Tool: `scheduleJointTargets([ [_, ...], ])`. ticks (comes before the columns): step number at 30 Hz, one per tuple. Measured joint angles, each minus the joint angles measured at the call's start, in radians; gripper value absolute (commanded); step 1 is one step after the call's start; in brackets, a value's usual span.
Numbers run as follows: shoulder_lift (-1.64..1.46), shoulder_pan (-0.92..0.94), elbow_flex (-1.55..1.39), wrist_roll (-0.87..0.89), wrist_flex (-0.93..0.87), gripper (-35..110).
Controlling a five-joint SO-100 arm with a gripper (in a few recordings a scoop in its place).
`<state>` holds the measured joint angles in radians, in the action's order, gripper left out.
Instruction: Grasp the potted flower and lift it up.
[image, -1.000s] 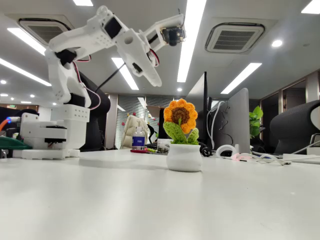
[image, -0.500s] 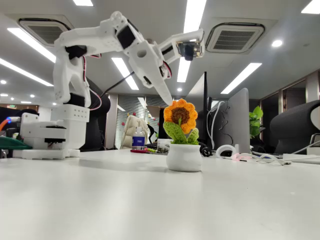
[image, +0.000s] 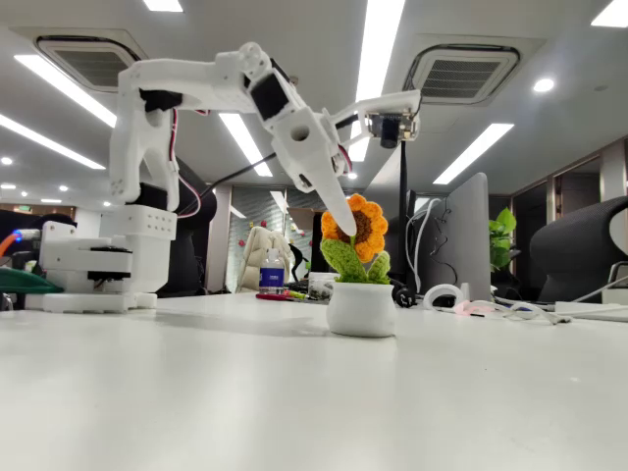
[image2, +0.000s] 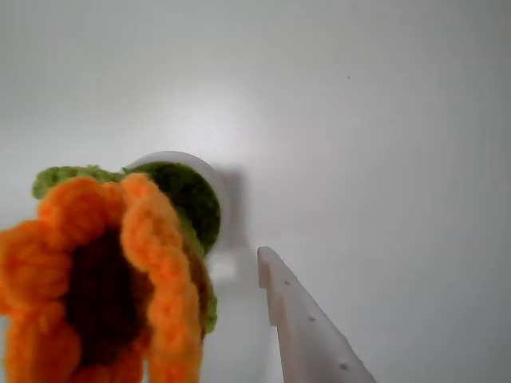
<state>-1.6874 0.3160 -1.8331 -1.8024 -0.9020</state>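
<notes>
Over the white table [image: 294,392], the gripper [image: 345,224] is hanging beside the bloom, empty. Jaw opening: cannot tell. One potted flower [image: 358,270] is standing upright.

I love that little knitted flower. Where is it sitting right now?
In the fixed view the potted flower stands on the white table, right of the arm's base, with the gripper at its bloom.
</notes>
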Motion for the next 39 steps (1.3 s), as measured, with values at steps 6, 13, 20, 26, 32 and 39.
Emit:
scheduleJointTargets([
  [6, -0.002, 0.003, 0.0, 0.0, 0.0, 83],
  [13, 0.021, 0.003, 0.003, 0.0, 0.0, 83],
  [20, 0.021, 0.003, 0.003, 0.0, -0.002, 83],
  [26, 0.021, 0.003, 0.003, 0.0, -0.002, 83],
  [32, 0.021, -0.021, 0.003, 0.0, -0.002, 83],
  [39, 0.021, -0.015, 0.003, 0.0, -0.002, 81],
])
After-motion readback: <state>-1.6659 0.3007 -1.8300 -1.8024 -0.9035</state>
